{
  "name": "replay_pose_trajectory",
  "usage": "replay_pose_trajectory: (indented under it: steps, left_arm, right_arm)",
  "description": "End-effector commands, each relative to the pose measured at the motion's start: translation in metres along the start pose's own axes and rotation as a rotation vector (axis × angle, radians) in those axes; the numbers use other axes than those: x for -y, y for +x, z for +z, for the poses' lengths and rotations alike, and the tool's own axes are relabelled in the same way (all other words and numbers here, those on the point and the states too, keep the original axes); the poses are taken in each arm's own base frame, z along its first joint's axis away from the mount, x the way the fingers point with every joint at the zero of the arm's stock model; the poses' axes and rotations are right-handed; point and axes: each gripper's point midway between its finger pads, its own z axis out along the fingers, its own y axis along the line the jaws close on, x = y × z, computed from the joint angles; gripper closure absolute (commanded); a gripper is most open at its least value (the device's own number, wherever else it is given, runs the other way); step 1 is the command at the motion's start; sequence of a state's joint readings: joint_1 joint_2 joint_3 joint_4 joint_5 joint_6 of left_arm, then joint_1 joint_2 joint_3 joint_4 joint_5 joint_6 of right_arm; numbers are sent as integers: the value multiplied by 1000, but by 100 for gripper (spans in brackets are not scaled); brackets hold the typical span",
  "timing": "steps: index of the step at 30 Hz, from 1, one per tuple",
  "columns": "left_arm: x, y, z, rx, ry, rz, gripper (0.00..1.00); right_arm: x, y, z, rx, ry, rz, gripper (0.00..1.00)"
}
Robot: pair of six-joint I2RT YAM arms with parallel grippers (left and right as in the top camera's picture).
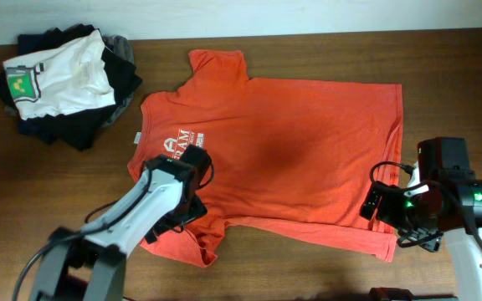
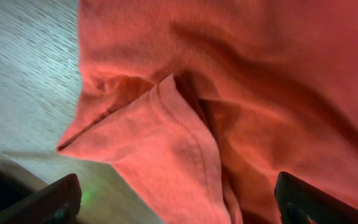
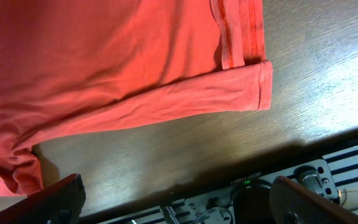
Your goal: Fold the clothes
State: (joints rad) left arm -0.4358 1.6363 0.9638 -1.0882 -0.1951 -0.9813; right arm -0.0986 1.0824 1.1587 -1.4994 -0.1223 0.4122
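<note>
The red-orange T-shirt (image 1: 291, 142) lies spread flat on the wooden table, neck to the left and hem to the right, with white lettering (image 1: 182, 140) and a small white neck tag (image 1: 136, 138). My left gripper (image 1: 184, 207) hovers over the near sleeve, which lies rumpled. In the left wrist view the jaws (image 2: 179, 208) are wide open with the folded sleeve (image 2: 166, 149) between them, not gripped. My right gripper (image 1: 378, 205) is at the near hem corner. In the right wrist view its jaws (image 3: 179, 202) are open and empty over bare table, the hem corner (image 3: 253, 87) just beyond.
A pile at the back left holds a white T-shirt with a green-yellow print (image 1: 61, 75) on top of black and grey garments (image 1: 82, 125). The table's near edge and a metal rail (image 3: 278, 180) lie under the right gripper.
</note>
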Motion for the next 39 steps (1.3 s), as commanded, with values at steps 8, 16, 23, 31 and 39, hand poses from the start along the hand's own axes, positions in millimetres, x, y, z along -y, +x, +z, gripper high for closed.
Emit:
replay_pose_trajectory:
  steps: [8,16,23,31,39]
  left_arm:
    - [-20,-14,22,-9,-103,-97,37]
    - [-28,-13,24,-30,-121,-106,80]
    - [-48,-2,17,-66,-197,-85,99]
    - [-90,15,-26,-49,-213,-82,99]
    - [-104,27,-56,7,-63,-125,96]
  right_arm:
    - [2,1,-1,4,1,-32,2]
    - [2,1,-1,4,1,-32,2]
    - [2,0,-1,8,0,-33,2]
    - [0,-1,-1,13,-6,-33,2]
    - [0,0,-1,9,-6,-32,2]
